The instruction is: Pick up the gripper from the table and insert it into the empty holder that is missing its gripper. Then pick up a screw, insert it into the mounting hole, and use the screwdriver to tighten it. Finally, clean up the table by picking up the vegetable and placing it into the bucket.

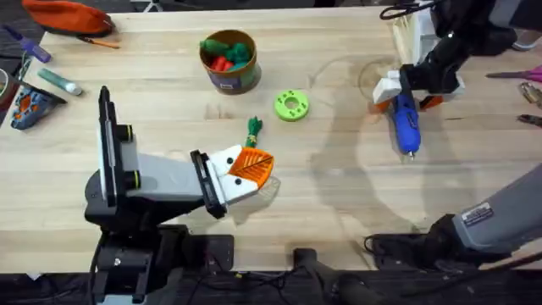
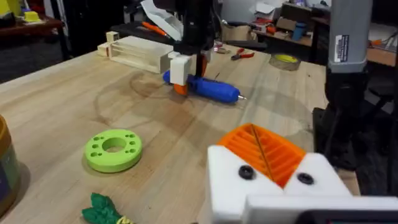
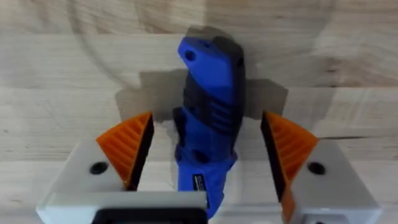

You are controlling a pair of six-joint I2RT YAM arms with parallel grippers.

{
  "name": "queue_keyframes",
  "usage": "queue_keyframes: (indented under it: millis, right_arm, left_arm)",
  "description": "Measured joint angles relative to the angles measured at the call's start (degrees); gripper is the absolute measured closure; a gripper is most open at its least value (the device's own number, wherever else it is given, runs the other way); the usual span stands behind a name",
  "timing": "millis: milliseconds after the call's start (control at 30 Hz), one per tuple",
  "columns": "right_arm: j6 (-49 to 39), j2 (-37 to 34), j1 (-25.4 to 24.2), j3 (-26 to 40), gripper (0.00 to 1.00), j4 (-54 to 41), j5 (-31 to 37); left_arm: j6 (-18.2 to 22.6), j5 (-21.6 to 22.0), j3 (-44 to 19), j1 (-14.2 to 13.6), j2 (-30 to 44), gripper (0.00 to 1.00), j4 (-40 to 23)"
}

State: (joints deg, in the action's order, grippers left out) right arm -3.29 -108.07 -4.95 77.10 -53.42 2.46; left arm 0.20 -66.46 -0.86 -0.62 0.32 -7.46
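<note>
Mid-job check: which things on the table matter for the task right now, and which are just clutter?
Job things:
- blue screwdriver, lying between the open fingers of the right gripper
- green toy vegetable, on the table
- tan bucket, already holding toy vegetables
- left gripper, orange pads together

Lying about:
- lime-green disc with holes
- pale wooden box
- orange pouch
</note>
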Motion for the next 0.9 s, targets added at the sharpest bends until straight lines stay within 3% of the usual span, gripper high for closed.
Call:
queue_keyframes:
  millis: [533,900]
  right_arm:
    - [0.0,-1.7,0.0,0.4,0.086,-0.1,0.0]
    - [-0.3,-1.7,0.0,0.4,0.57,0.0,0.1]
  left_arm:
    - [0.0,0.0,0.0,0.0,0.0,0.992,0.0]
    - [0.0,0.0,0.0,0.0,0.0,0.992,0.0]
